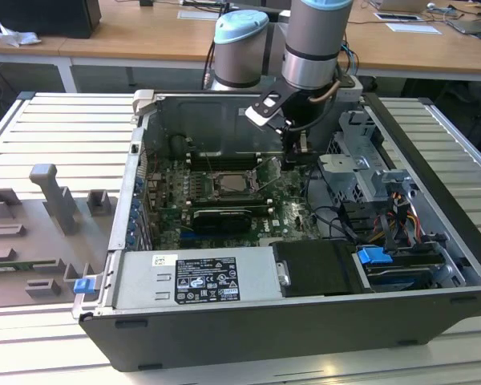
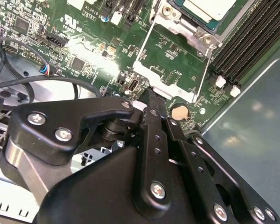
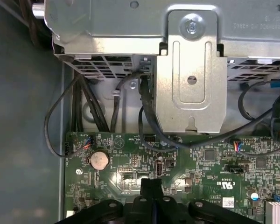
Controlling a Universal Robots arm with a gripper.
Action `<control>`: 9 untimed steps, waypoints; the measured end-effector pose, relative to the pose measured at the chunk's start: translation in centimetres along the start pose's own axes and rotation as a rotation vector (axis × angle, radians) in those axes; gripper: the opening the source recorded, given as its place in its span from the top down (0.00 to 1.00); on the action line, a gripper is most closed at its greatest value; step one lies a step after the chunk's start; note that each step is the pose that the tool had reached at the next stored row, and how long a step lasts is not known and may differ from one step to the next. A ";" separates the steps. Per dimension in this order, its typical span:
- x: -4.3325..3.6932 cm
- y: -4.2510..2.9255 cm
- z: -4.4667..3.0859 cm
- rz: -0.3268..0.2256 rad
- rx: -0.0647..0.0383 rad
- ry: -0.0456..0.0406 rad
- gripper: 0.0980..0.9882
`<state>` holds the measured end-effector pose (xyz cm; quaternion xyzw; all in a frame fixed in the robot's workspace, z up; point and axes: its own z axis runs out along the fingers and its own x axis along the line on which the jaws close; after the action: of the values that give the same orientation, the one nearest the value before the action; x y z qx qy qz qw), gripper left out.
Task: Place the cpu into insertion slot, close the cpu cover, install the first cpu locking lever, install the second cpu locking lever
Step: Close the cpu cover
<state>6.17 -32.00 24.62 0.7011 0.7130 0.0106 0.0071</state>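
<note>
Wooden desks (image 1: 144, 32) stand behind a slatted table (image 1: 56, 120) bearing an open computer case (image 1: 305, 337). Inside, the cpu (image 2: 206, 6) lies in the slot (image 2: 189, 29). Its cover (image 2: 168, 86) is swung open, tilted beside the slot. The gripper (image 2: 149, 95), fingers pressed together, has its tip at the cover's free edge.

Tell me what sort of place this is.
Probably a robotics lab or test workshop: an opened computer case lies on a slatted metal bench, a robot arm reaches down into it, and wooden desks with papers stand behind.
</note>
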 end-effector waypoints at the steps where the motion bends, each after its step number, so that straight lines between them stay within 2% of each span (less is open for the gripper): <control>1: 0.00 -0.05 -0.01 0.000 0.000 0.0000 0.99; 9: 0.01 -0.40 -0.03 0.000 0.000 0.0002 0.99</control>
<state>5.77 -32.00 24.64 0.7010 0.7130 0.0107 0.0071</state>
